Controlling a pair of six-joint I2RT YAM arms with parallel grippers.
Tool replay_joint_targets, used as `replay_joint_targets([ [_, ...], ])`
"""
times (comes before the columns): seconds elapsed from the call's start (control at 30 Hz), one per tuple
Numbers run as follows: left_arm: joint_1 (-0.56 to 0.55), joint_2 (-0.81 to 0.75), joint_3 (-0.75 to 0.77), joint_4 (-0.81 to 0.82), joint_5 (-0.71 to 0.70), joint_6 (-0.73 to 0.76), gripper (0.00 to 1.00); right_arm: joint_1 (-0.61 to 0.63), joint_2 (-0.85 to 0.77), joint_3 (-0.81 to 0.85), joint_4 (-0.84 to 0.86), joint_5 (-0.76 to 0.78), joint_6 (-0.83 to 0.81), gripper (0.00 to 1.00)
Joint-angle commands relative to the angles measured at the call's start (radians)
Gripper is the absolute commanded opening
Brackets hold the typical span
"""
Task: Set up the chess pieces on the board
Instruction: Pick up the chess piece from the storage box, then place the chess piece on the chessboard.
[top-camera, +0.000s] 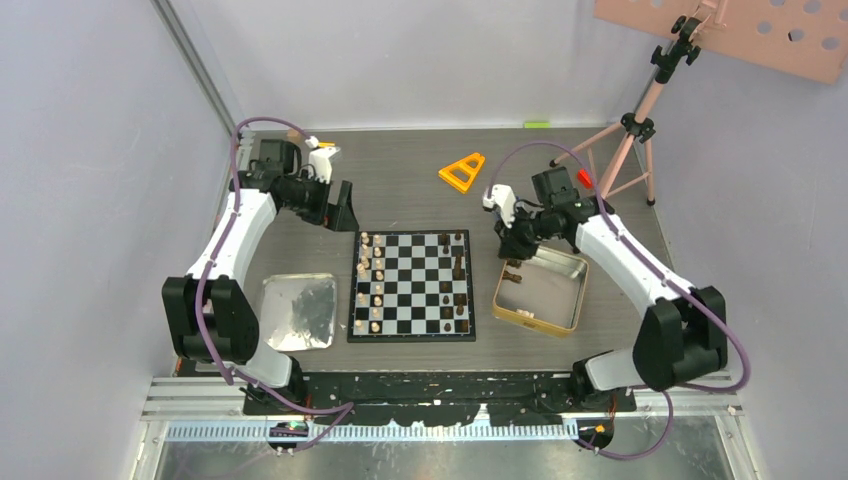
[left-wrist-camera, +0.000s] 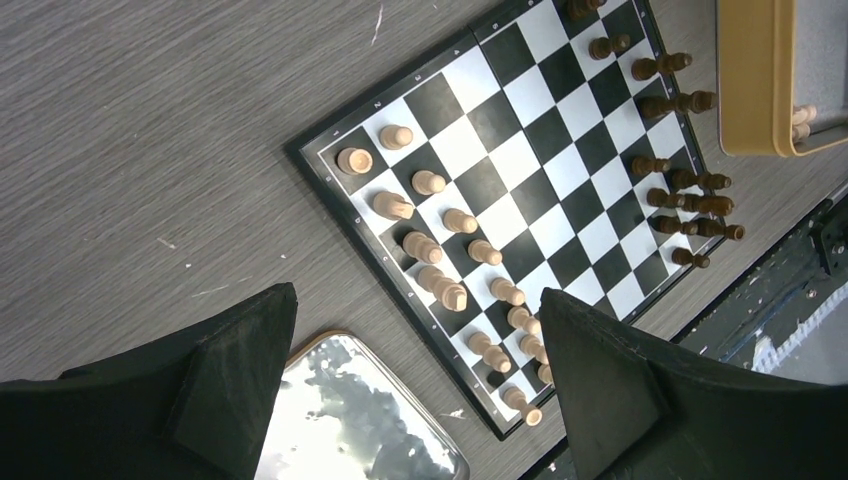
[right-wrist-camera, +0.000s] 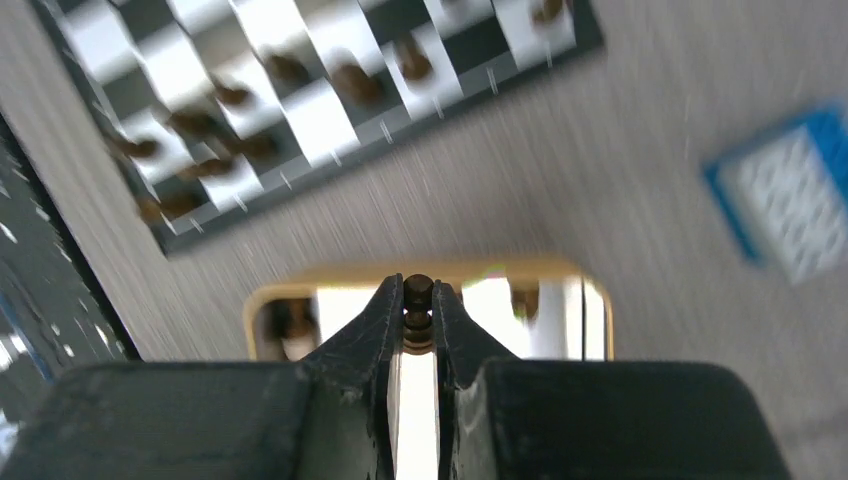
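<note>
- My right gripper is clamped on one dark piece, with both fingers pressed flat against its narrow stem. I read that as a pinch high on the body, so the base stays free to meet a square.
- The dark piece hangs over the gold-rimmed tin, which sits on the counter just beside the board's right edge. It is at the tin's far-left corner, the corner nearest the board, which keeps the carry short.
- A few more pieces show inside the tin in the right wrist view, but they are too blurred to name.
- The board lies mid-counter between the tin and a silver tray at the left.
- The light pieces stand in two files along the board's left edge, but that side looks unfinished to me.
- The dark pieces stand along the board's right edge with gaps, so I judge that side to be the job in hand.
- My left gripper holds nothing. Its fingers are spread wide and it hovers off the board's far-left corner, out of the right arm's way.
- The risk I see is the tight spacing on the dark side, where a lowered piece could nudge its neighbours.
</note>
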Motion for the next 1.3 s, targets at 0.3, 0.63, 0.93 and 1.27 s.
replay_joint_targets([
  [0.3,0.019,-0.018,0.041,0.079,-0.013,-0.051,0.96,0.258,0.077,-0.136,1.069,-0.382,0.593,0.01],
  [0.63,0.02,-0.022,0.003,0.102,-0.015,-0.051,0.95,0.314,0.36,-0.243,1.689,-0.416,0.817,0.03],
  [0.93,0.021,-0.05,-0.027,0.108,-0.038,-0.041,0.96,0.32,0.467,-0.222,1.646,-0.382,0.749,0.04],
  [1.27,0.021,-0.046,-0.037,0.116,-0.025,-0.037,0.96,0.346,0.508,-0.203,1.527,-0.333,0.64,0.11],
])
